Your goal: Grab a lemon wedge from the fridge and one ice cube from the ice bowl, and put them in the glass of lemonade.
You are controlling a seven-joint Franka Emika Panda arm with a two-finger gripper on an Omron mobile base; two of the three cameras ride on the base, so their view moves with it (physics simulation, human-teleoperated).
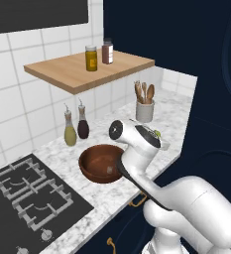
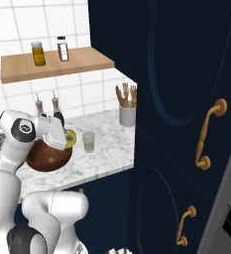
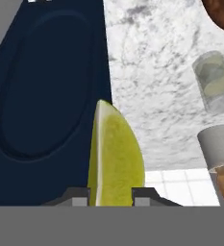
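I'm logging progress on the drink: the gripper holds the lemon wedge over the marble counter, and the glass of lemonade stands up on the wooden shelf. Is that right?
Not quite. The glass of lemonade stands on the marble counter, near the ice bowl, not on the wooden shelf; the right base view shows it. The gripper does hold the lemon wedge, as the hand view shows.

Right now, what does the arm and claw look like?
Glossy white rounded arm links with dark joint seams and a round dark-grey cap with a small light mark at one joint. The claw ends in two small dark fingertips with pale grey pads. No cables visible.
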